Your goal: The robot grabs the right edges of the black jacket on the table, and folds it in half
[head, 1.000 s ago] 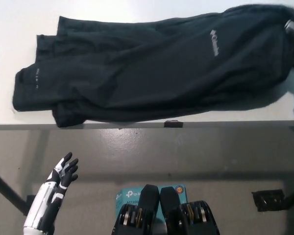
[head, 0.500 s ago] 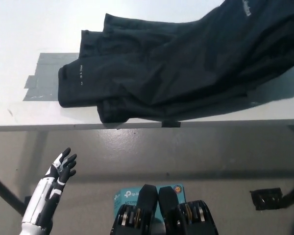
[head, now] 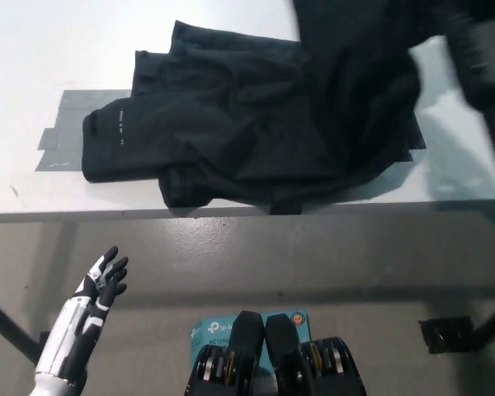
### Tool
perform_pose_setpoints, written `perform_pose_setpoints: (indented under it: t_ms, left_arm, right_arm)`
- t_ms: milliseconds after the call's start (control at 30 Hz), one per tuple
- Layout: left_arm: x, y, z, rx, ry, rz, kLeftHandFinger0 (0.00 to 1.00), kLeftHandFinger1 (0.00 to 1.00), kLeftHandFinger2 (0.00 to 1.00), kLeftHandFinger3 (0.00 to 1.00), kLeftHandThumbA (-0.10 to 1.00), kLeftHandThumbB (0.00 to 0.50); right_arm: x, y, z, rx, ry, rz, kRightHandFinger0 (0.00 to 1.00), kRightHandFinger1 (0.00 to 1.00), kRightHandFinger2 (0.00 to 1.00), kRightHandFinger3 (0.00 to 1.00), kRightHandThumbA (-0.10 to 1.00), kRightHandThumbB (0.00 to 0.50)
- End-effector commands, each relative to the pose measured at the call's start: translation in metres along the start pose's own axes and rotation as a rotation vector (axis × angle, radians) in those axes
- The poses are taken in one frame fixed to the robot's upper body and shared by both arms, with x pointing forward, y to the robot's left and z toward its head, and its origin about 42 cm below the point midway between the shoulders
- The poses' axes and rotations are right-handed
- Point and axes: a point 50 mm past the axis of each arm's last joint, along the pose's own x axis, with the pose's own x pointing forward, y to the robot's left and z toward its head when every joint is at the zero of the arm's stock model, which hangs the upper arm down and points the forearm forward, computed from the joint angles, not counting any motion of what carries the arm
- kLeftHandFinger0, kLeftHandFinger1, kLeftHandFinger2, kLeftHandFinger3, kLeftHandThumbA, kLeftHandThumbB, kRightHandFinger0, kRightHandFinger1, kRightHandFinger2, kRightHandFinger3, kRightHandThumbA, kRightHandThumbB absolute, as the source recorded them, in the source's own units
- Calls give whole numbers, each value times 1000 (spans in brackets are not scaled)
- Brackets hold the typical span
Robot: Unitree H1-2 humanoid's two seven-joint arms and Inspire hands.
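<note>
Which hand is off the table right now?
The white left hand, open below the table edge; the black right arm is up over the jacket.

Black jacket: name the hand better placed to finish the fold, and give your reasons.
Right. The black right arm is up at the black jacket, whose right side is lifted. The left hand hangs open below the table edge.

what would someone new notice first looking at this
The black jacket sprawls across the white table, its right side lifted up toward the top right by the blurred black right arm. Grey tape shows at its left edge. The white left hand rests open below the table, lower left.
</note>
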Motion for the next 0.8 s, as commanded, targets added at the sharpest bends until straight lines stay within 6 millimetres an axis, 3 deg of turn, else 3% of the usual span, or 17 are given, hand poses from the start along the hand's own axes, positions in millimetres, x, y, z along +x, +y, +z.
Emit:
perform_pose_setpoints:
  t_ms: [0, 67, 167, 200, 233, 300, 333, 400, 433, 467, 500, 533, 567, 633, 667, 733, 767]
  left_arm:
    - [-2, 1, 7, 38, -26, -22, 1000, 1000, 1000, 1000, 922, 0]
    - [-1, 0, 8, 43, -31, -21, 1000, 1000, 1000, 1000, 917, 5]
    - [-1, 1, 11, 58, -36, -20, 1000, 1000, 1000, 1000, 915, 4]
    - [0, 1, 11, 59, -38, -22, 1000, 1000, 1000, 1000, 913, 0]
    - [0, 0, 11, 56, -38, -20, 1000, 1000, 1000, 1000, 908, 5]
    - [-1, -1, 11, 57, -34, -22, 1000, 1000, 1000, 1000, 903, 6]
    - [-1, -2, 12, 74, -38, -26, 1000, 1000, 1000, 1000, 909, 3]
    - [-4, -6, 12, 83, -37, -31, 1000, 1000, 1000, 1000, 916, 4]
    - [-6, -7, 12, 82, -29, -39, 1000, 1000, 1000, 1000, 929, 15]
    - [-8, -7, 12, 86, -27, -43, 1000, 1000, 1000, 1000, 933, 14]
    - [-8, -7, 14, 96, -30, -43, 1000, 1000, 1000, 1000, 940, 8]
    - [-9, -6, 15, 101, -35, -42, 1000, 1000, 1000, 1000, 938, 3]
    - [-10, -5, 15, 105, -37, -43, 1000, 1000, 1000, 1000, 937, 10]
    - [-10, -4, 17, 95, -42, -43, 1000, 1000, 1000, 1000, 930, 19]
    - [-11, -2, 16, 97, -40, -43, 1000, 1000, 1000, 1000, 929, 28]
    - [-12, -2, 15, 86, -42, -49, 1000, 1000, 1000, 1000, 925, 30]
    - [-12, -2, 14, 82, -41, -49, 1000, 1000, 1000, 1000, 913, 26]
  right_arm:
    - [23, 61, 88, -346, -237, 168, 2, 431, 770, 791, -100, 191]
    - [30, 92, 91, -410, -257, 229, 120, 583, 925, 824, -100, 177]
    - [37, 132, 86, -485, -305, 300, 131, 508, 756, 653, -100, 179]
    - [39, 142, 80, -474, -278, 308, 228, 489, 660, 632, -100, 206]
    - [40, 157, 69, -469, -230, 319, 247, 511, 676, 664, -100, 219]
    - [39, 170, 55, -476, -200, 333, 197, 423, 531, 534, -100, 229]
    - [38, 184, 29, -465, -162, 360, 3, 214, 444, 431, -100, 222]
    - [35, 190, 7, -472, -91, 384, 0, 304, 646, 613, -100, 199]
    - [29, 197, -26, -487, -2, 392, 65, 378, 717, 653, -100, 228]
    - [28, 197, -33, -484, 5, 393, 69, 375, 709, 660, -100, 229]
    - [26, 197, -44, -478, 53, 394, 273, 617, 904, 762, -23, 243]
    - [24, 195, -54, -494, 108, 424, 661, 1000, 1000, 1000, 252, 255]
    - [22, 194, -60, -502, 141, 447, 1000, 1000, 1000, 1000, 315, 259]
    - [19, 187, -71, -484, 179, 477, 931, 1000, 1000, 1000, 351, 293]
    - [17, 182, -77, -460, 214, 511, 757, 838, 992, 1000, 378, 333]
    - [15, 173, -81, -474, 241, 538, 740, 822, 988, 1000, 422, 306]
    - [15, 169, -81, -478, 256, 538, 829, 930, 1000, 1000, 439, 309]
